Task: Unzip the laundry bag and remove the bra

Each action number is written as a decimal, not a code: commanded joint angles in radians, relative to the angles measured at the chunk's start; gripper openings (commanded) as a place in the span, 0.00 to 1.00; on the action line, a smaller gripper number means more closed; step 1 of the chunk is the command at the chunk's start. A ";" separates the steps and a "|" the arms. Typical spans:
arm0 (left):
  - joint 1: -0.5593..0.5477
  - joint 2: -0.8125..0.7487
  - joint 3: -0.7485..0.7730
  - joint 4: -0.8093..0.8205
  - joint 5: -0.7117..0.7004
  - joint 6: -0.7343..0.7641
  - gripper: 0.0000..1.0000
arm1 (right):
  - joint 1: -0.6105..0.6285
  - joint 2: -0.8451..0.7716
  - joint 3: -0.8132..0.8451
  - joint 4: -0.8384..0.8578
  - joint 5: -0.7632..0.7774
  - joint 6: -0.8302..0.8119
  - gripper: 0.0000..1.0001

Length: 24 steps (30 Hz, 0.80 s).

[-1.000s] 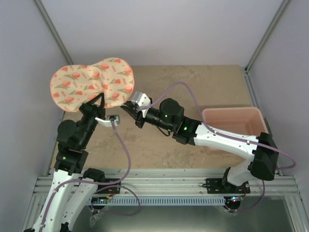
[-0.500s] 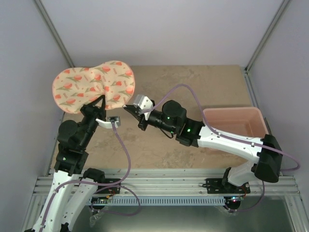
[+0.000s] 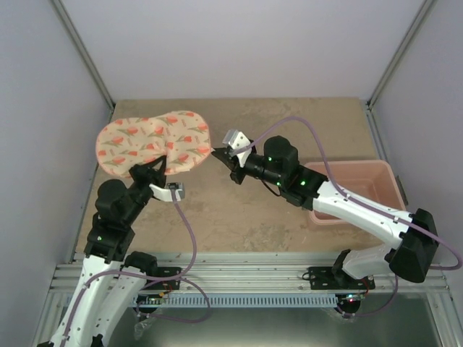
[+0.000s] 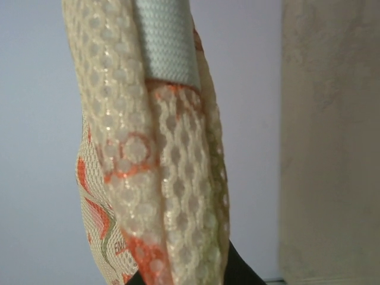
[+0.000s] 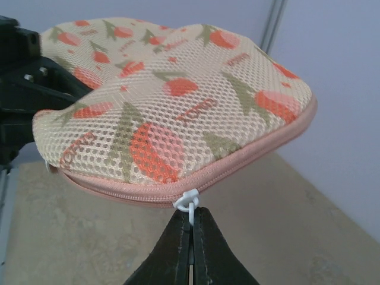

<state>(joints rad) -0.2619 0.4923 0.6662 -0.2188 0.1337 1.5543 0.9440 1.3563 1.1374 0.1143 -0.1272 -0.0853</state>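
Observation:
The laundry bag (image 3: 154, 142) is a cream mesh case with an orange-pink print, held off the table at the back left. Its pink zip rim (image 5: 249, 157) is zipped shut. My left gripper (image 3: 158, 165) is shut on the bag's near edge; in the left wrist view the mesh (image 4: 172, 178) runs down the middle of the frame and partly hides the fingers. My right gripper (image 5: 191, 221) is shut on the white zip pull (image 5: 188, 202) at the bag's right end, also seen from above (image 3: 219, 157). The bra is hidden.
A pink rectangular plastic tub (image 3: 362, 189) stands at the right of the table, partly under my right arm. Grey walls close in the back and both sides. The tan tabletop (image 3: 289, 123) lies below the bag.
My right gripper closed on the zip pull. Both arms and the bag shifted to the right, and the bag now lies flatter.

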 commanded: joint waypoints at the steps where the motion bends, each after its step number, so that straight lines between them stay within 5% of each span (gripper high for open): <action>1: 0.006 -0.014 -0.048 -0.108 0.054 -0.161 0.00 | -0.019 -0.011 -0.015 -0.089 -0.137 -0.031 0.01; 5: 0.006 0.010 -0.096 -0.187 0.157 -0.402 0.00 | -0.019 0.001 -0.056 -0.103 -0.383 -0.010 0.00; 10: 0.006 0.001 -0.129 -0.366 0.458 -0.506 0.04 | -0.019 0.018 -0.098 -0.037 -0.558 0.077 0.01; 12: 0.006 0.000 -0.146 -0.368 0.495 -0.576 0.13 | -0.019 0.020 -0.108 -0.012 -0.549 0.117 0.01; 16: 0.006 -0.017 -0.159 -0.327 0.474 -0.663 0.46 | -0.018 0.018 -0.135 0.048 -0.531 0.186 0.01; 19: 0.006 -0.033 -0.129 -0.358 0.483 -0.659 0.82 | -0.016 0.036 -0.128 0.059 -0.496 0.247 0.01; 24: 0.006 -0.069 -0.041 -0.384 0.559 -0.739 0.98 | 0.004 0.058 -0.122 0.066 -0.467 0.272 0.01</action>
<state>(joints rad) -0.2607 0.4549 0.5453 -0.5980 0.5976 0.9150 0.9314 1.3937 1.0092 0.1318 -0.6132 0.1284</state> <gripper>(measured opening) 0.956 0.007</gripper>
